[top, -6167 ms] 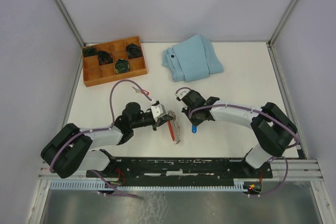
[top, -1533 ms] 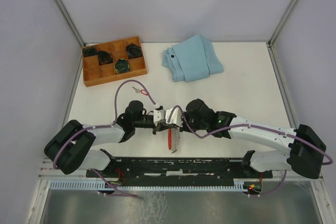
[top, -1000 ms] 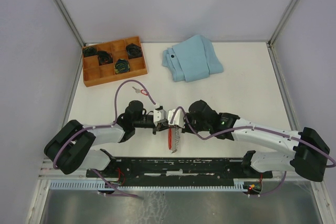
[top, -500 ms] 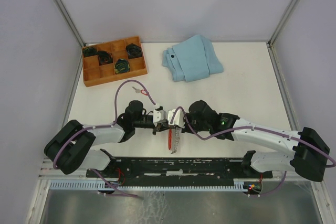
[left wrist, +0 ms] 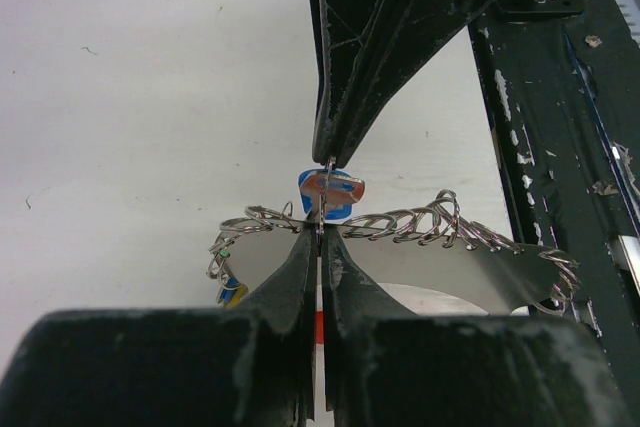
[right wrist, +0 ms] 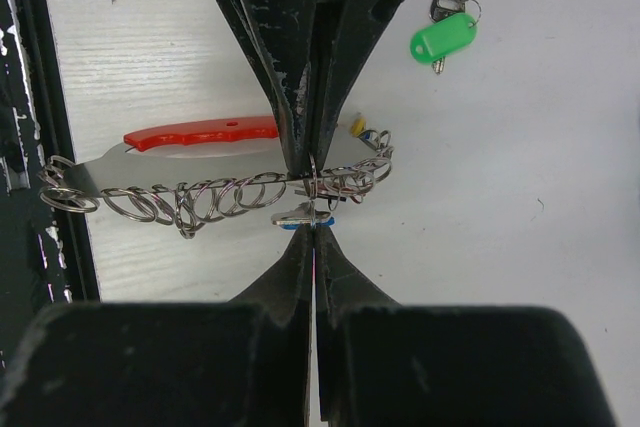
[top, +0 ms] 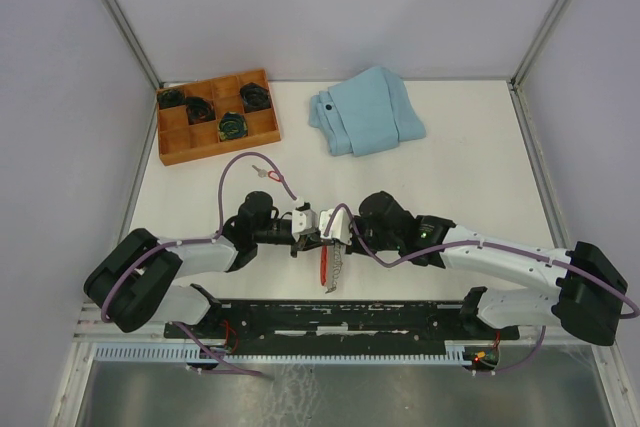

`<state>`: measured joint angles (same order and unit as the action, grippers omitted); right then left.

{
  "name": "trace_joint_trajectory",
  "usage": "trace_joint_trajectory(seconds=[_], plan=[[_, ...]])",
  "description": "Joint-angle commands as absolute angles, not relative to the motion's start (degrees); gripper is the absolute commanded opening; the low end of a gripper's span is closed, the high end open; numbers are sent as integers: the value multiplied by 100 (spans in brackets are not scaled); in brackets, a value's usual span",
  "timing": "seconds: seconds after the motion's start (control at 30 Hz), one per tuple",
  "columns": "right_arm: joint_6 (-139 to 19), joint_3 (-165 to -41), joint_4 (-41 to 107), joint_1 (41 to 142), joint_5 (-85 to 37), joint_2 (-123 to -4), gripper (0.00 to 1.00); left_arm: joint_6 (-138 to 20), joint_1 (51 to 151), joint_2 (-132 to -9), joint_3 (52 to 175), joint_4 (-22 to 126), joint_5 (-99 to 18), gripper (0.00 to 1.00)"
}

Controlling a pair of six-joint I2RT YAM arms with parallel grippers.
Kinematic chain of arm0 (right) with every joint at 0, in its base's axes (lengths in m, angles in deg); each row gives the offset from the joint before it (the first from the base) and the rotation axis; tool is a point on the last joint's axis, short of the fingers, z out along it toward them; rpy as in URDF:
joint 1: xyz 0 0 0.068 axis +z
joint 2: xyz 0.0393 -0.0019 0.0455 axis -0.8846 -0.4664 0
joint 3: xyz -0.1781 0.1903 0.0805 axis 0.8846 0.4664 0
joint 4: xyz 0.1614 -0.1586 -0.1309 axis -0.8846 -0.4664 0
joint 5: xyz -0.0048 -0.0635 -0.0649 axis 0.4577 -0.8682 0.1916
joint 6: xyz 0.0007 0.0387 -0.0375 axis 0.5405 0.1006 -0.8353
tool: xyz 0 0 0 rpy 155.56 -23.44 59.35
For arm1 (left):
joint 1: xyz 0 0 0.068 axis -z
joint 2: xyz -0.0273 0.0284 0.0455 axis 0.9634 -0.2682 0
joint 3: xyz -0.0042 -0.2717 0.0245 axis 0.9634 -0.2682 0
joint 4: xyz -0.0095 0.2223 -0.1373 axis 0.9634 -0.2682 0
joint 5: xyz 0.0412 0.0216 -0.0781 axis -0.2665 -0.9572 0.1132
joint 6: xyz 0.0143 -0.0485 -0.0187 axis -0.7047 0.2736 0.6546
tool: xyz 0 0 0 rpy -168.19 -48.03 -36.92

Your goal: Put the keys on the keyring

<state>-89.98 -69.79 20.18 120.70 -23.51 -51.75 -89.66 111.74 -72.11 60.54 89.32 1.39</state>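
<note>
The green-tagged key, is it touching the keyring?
Apart. The right wrist view shows the green-tagged key lying alone on the table, with bare white surface between it and the keyring.

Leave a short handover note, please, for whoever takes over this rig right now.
Left gripper: shut on the keyring, at its row of loops.
Right gripper: shut, tip to tip with the left one, apparently holding the blue key at a loop.
Loose on the table: green key, red key.
Done: a yellow tag sits among the loops; whether it is attached is unclear.
Left: thread the blue key on, then the green and red ones.
</note>
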Motion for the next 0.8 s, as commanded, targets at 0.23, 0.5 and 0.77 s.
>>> trace_joint_trajectory(seconds=[0.23, 0.5, 0.77], plan=[[-8924, -6983, 2355, 12103, -2262, -5180, 1, -9223, 11170, -7227, 6189, 9311, 448, 3], [-8904, -6996, 2369, 12105, -2174, -5186, 1, -9208, 11171, -7242, 6204, 9311, 473, 3], [-8888, -7022, 2459, 12106, -2032, -5274, 1, -9181, 11171, -7264, 6223, 9350, 572, 3]])
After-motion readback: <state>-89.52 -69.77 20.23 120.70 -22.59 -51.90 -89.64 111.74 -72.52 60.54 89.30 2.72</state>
